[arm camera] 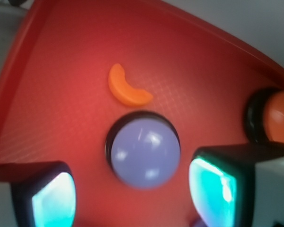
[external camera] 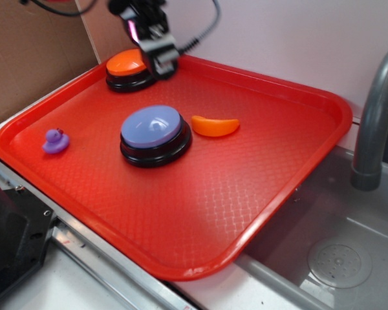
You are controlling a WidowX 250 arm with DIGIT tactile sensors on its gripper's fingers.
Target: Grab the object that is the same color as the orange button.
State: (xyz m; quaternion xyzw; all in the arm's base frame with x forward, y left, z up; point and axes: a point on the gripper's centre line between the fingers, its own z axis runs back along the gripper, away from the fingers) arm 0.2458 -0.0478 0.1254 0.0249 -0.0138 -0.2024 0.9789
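Note:
The small glossy orange crescent (external camera: 215,125) lies on the red tray (external camera: 265,168), just right of the lavender-blue domed button (external camera: 153,132). In the wrist view the crescent (arm camera: 125,87) lies beyond that button (arm camera: 144,151). The orange button (external camera: 127,66) on its black base stands at the tray's far left corner and shows at the right edge of the wrist view (arm camera: 277,118). My gripper (external camera: 160,61) hangs over the tray's back edge beside the orange button, well away from the crescent. Its fingers (arm camera: 54,201) are spread wide with nothing between them; the gripper (arm camera: 132,196) is open.
A purple toy duck (external camera: 55,140) sits near the tray's left edge. A grey sink (external camera: 339,258) with a faucet (external camera: 375,123) lies to the right of the tray. A cardboard panel (external camera: 32,51) stands at the back left.

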